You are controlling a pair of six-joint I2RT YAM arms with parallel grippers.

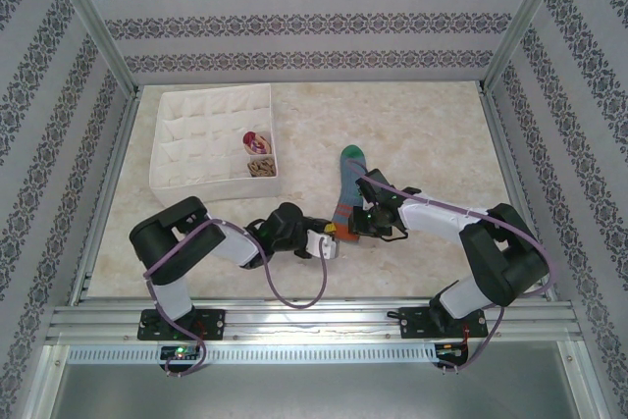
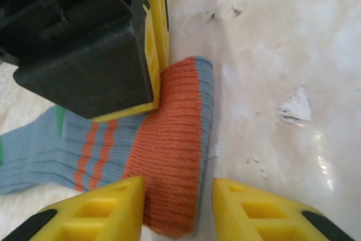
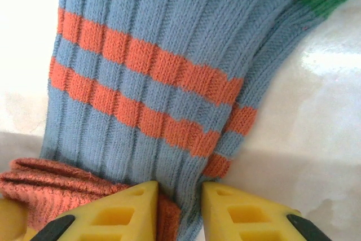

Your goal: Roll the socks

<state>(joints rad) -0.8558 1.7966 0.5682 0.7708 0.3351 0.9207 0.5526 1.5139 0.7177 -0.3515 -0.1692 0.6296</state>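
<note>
A blue sock (image 1: 345, 183) with a green toe and orange stripes lies on the table, toe pointing away from me. Its orange cuff (image 2: 175, 134) is folded over at the near end. My left gripper (image 2: 179, 190) straddles this cuff; its left finger touches the knit and its right finger (image 2: 248, 207) stands apart from it, so it is open. My right gripper (image 3: 179, 193) is shut on a ridge of the blue sock (image 3: 146, 66) just above the cuff. The right gripper's black and yellow finger (image 2: 101, 43) presses down beside the cuff. Both grippers (image 1: 329, 239) (image 1: 355, 221) meet at the sock's near end.
A white quilted box (image 1: 211, 139) with small compartments stands at the back left. Its front right compartments hold a rolled maroon-and-white sock (image 1: 255, 141) and a rolled brown-tan sock (image 1: 262, 168). Patterned walls enclose the table on three sides.
</note>
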